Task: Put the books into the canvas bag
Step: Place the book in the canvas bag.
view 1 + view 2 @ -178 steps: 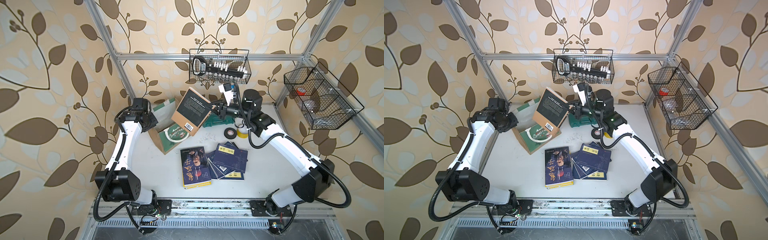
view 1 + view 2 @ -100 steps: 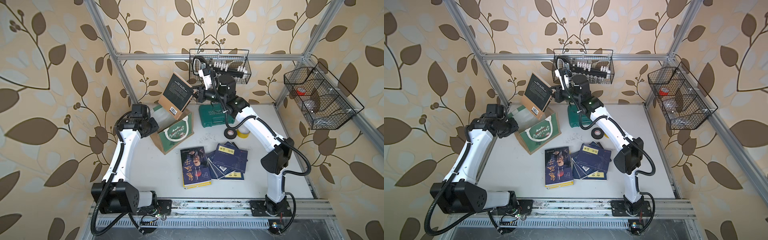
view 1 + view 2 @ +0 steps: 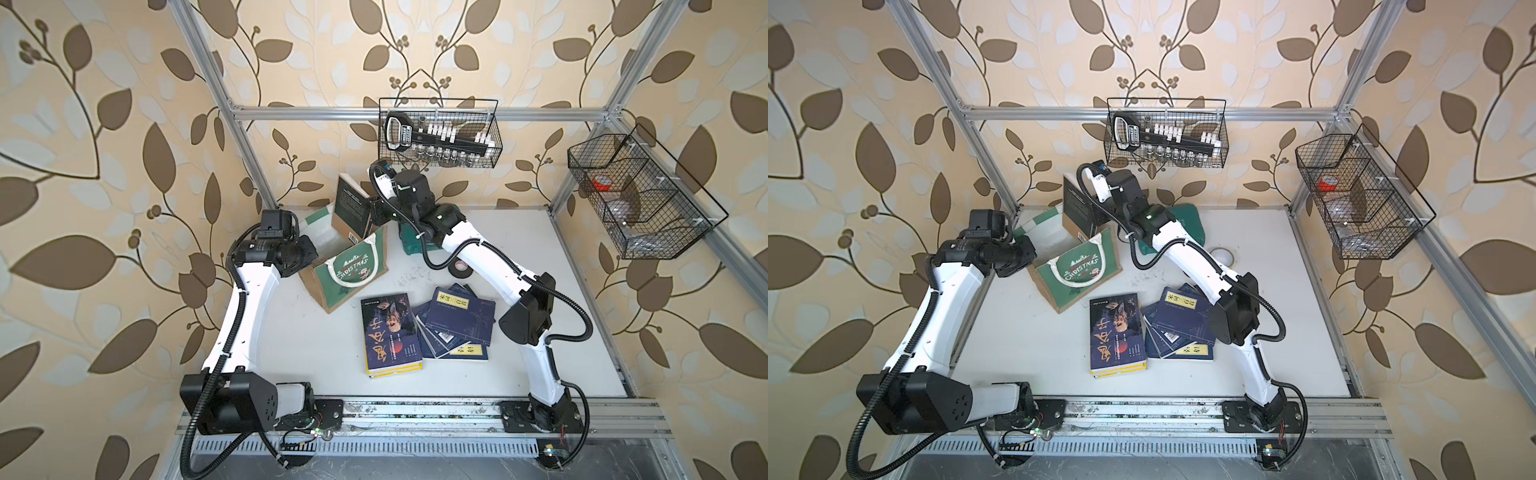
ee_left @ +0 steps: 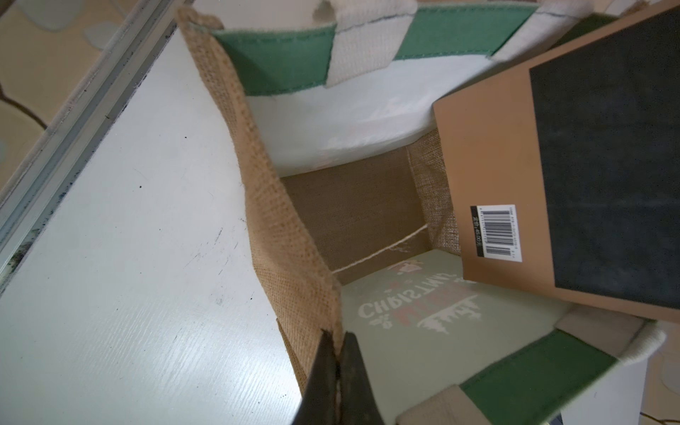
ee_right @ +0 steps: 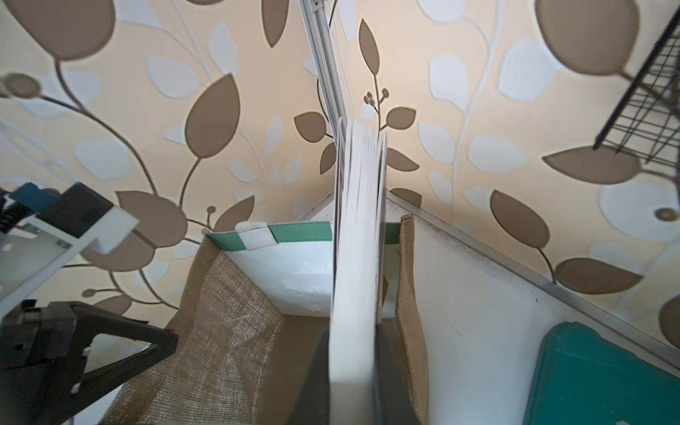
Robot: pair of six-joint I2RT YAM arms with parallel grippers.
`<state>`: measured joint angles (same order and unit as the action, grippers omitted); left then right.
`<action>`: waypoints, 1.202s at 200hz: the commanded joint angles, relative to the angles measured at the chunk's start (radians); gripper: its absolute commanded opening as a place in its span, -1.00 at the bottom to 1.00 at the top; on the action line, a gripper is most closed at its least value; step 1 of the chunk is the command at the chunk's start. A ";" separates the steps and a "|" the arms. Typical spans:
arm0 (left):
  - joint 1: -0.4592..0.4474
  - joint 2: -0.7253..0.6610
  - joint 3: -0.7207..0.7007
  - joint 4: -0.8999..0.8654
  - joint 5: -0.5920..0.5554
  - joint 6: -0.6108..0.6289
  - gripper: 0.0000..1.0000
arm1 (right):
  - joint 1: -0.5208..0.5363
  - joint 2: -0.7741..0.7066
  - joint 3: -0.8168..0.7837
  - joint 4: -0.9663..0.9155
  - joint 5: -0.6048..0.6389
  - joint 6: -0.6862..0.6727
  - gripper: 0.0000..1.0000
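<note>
The book [image 3: 351, 208] has lowered to the canvas bag [image 3: 349, 272].

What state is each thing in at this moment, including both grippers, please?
canvas bag, standing open on the table, side rim pinched.
left gripper, shut on the canvas bag's burlap rim.
tan-and-black book, tilted on edge, lower end at the bag's mouth.
right gripper, shut on the tan-and-black book.
books on the table, lying flat, overlapping, untouched.
green case, on the table, only partly visible.
</note>
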<state>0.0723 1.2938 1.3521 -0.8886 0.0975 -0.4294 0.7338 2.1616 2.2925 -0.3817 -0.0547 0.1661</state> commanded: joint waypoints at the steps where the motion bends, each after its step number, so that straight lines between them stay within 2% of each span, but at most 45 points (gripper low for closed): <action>1: -0.004 -0.037 -0.013 0.023 0.041 0.001 -1.00 | 0.013 0.020 0.021 0.033 0.106 -0.049 -1.00; 41: -0.003 -0.047 -0.044 0.057 0.078 0.003 -1.00 | 0.046 0.062 0.015 0.026 0.171 -0.070 -1.00; 125: -0.003 -0.054 -0.087 0.105 0.109 0.027 -1.00 | 0.040 0.146 0.012 -0.006 0.150 -0.059 -1.00; 178: -0.004 -0.058 -0.091 0.117 0.125 0.031 -1.00 | 0.018 0.175 -0.003 -0.007 0.086 -0.025 -1.00; 202: -0.003 -0.051 -0.093 0.122 0.139 0.029 -1.00 | 0.016 0.172 -0.021 -0.002 0.077 -0.018 -0.77; 240: -0.004 -0.046 -0.088 0.123 0.146 0.028 -1.00 | 0.015 0.166 -0.037 -0.002 0.077 -0.018 -0.62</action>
<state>0.0727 1.2667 1.2697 -0.7868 0.2104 -0.4221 0.7513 2.3062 2.2726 -0.4038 0.0345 0.1387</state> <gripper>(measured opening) 0.048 0.170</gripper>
